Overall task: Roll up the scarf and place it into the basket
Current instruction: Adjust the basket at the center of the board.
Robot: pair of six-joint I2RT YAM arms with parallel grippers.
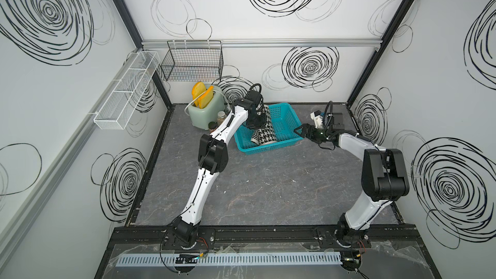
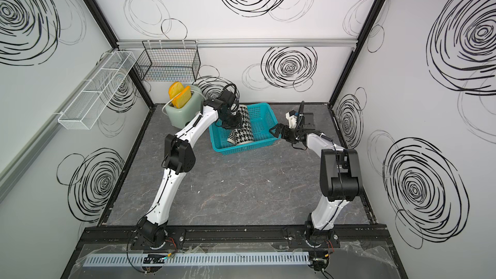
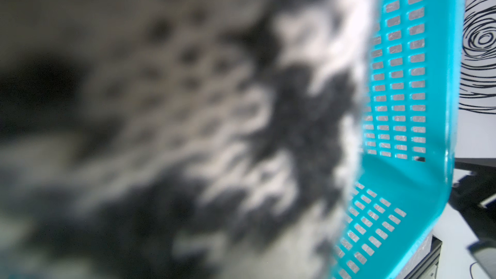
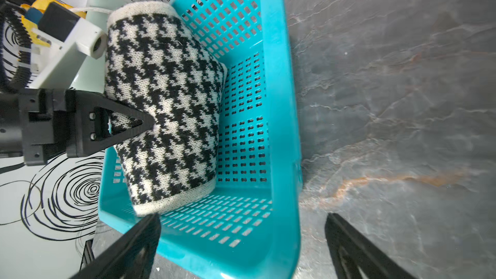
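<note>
- You have the scarf (image 1: 264,135) rolled into a thick roll and lying inside the basket (image 4: 279,97), in the half that is nearer to the toaster. The houndstooth face is outside, and a pale edging closes each end.
- Your left gripper (image 1: 259,122) comes from above onto the upper half of the roll. Its jaws are nearly together, clamped on the scarf. In the right wrist view one black finger (image 4: 147,125) presses on the outer layer, and the second finger is hidden by the cloth.
- In the left wrist view the knit fills almost all the picture, very blurred, with the turquoise perforated wall just beside it.
- The long axis of the roll goes from the front wall of the basket toward the back wall of the cell. The roll is tilted. Its front end sits on the perforated floor close to the front wall, and its far end rises over the rim.
- Your right gripper (image 1: 300,130) is just beside the right corner of the basket, low over the counter (image 1: 268,189). Its jaws stand wide apart and hold nothing. You cannot tell from these views whether a fingertip touches the rim.
- Behind the basket, on the left, a pale green toaster (image 1: 204,114) stands on the counter with two yellow slices in its slots.
</note>
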